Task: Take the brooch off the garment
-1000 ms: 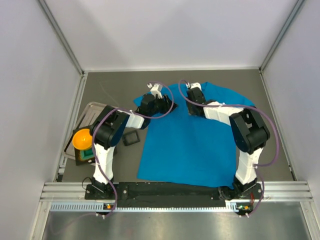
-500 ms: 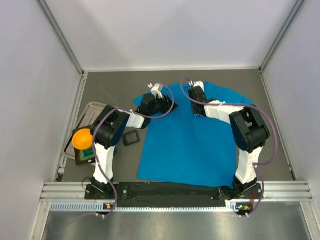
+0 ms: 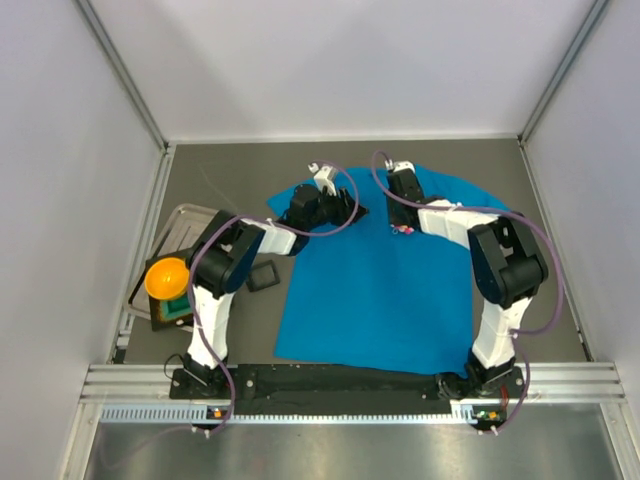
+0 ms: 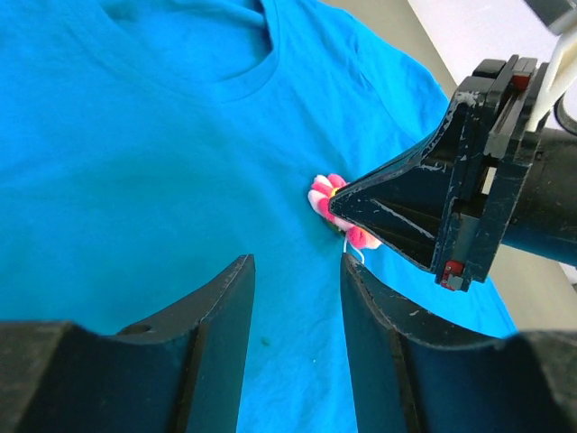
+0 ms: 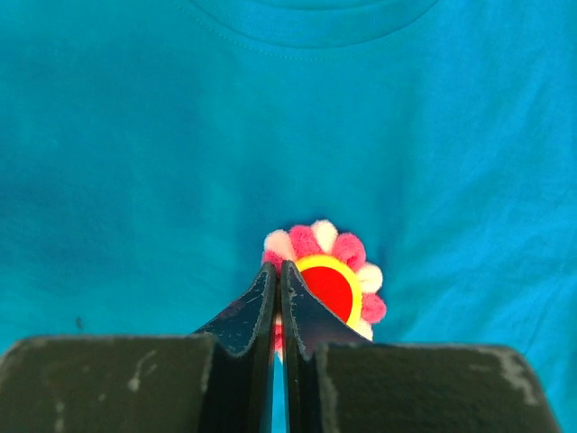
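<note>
The blue garment (image 3: 380, 290) lies flat on the table, collar at the far end. The brooch (image 5: 334, 280), a flower with pink and white petals and a red, yellow-ringed centre, sits on its chest just below the collar. My right gripper (image 5: 279, 266) is shut, its tips pinching the brooch's left edge, with pink showing between the fingers. In the left wrist view the brooch (image 4: 323, 191) peeks out on both sides of the right gripper's tip (image 4: 334, 200). My left gripper (image 4: 297, 262) is open low over the garment (image 4: 135, 180), a short way from the brooch, with nothing between its fingers.
An orange bowl (image 3: 166, 277) rests on a green tray by a metal tray (image 3: 185, 215) at the table's left. A small black square object (image 3: 262, 277) lies just left of the shirt. White walls close in the table on three sides.
My right gripper has gone from open to shut at the brooch, which now shows in the top view. My left gripper has shifted right, further over the shirt.
</note>
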{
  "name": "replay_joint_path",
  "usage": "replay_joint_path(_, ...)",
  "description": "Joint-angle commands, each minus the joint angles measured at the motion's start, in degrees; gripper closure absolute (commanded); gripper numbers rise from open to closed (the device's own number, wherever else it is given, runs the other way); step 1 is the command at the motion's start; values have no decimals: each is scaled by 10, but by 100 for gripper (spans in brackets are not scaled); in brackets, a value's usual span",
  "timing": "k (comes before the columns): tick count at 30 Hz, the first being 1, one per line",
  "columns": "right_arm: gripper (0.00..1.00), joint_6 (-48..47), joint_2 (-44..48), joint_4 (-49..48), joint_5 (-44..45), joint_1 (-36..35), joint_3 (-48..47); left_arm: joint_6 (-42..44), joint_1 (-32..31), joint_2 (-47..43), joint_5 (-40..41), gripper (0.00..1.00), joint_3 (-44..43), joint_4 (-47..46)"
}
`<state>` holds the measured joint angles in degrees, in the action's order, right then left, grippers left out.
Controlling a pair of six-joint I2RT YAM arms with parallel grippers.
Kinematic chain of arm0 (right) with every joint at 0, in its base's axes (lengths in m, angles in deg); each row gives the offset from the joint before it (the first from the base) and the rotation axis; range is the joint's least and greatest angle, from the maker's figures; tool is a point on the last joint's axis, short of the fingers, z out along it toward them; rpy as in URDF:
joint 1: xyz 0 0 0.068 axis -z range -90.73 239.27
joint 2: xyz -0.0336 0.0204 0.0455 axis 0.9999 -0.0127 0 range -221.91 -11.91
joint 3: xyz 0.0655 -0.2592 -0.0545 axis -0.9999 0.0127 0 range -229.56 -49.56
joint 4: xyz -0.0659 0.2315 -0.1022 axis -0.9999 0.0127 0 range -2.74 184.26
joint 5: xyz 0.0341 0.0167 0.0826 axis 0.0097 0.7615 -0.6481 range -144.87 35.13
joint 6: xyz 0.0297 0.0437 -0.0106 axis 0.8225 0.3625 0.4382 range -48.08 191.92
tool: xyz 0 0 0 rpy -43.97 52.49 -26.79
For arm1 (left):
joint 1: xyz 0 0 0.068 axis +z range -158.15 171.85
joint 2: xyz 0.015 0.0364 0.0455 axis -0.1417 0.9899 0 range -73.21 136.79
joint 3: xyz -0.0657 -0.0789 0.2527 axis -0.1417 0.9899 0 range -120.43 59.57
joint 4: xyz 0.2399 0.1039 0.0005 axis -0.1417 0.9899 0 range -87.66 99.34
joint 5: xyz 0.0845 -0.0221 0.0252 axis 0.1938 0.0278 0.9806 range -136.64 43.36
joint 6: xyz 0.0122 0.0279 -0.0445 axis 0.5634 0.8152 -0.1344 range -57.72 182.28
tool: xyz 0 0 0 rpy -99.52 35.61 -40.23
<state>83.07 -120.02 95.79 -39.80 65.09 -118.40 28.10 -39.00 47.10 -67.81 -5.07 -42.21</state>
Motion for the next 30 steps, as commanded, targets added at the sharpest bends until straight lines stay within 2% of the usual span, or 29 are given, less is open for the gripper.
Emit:
replay_joint_path(1,100,-25,40,19,-20,12,7,7,-6,12,-37,53,-25,-24)
replay_joint_path(5,100,-20,33,36,-141,42,-10,-5,-17,33,-61,55,-45,-20)
replay_joint_path(11,100,-5,29,48,-217,69,-28,-25,-34,62,-83,63,-76,-12)
replay_joint_path(23,100,55,12,12,-325,99,-30,-22,-54,79,-66,73,-105,23)
replay_joint_path(30,100,97,7,-14,-324,103,-17,-4,-54,62,-28,75,-87,35)
